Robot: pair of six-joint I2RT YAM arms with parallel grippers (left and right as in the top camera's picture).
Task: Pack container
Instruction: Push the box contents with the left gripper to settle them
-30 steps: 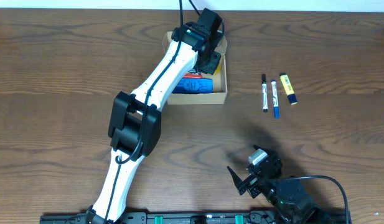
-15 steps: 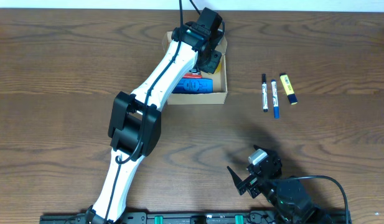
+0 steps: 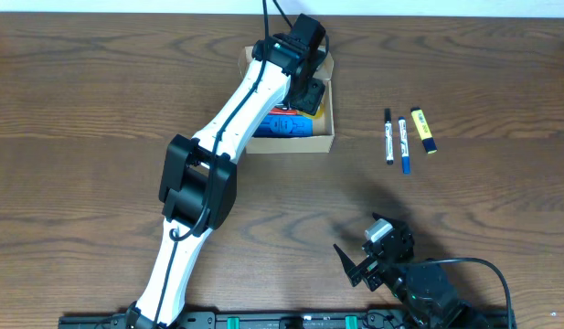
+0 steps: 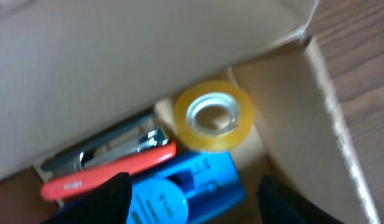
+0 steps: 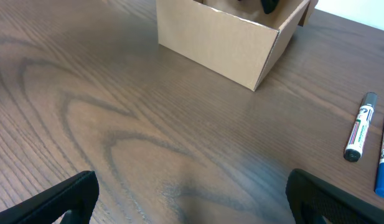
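Two grippers checked, left partly open, right spread wide, both empty: left gripper (image 4: 193, 198) over cardboard box (image 3: 324, 143) at upper centre, above yellow tape roll (image 4: 213, 115), red stapler (image 4: 111, 167), blue packet (image 4: 179, 194); right gripper (image 5: 195, 196) lower right.

tape roll (image 4: 213, 140) in container (image 4: 292, 127) | markers (image 3: 388, 137) right of it (on table (image 3: 464, 210))

The left arm (image 3: 228, 128) stretches far forward, wrist tipped down, left gripper (image 3: 309, 91) parted, while the right gripper (image 3: 355, 265) (jaws spread wide) sits low near the base.
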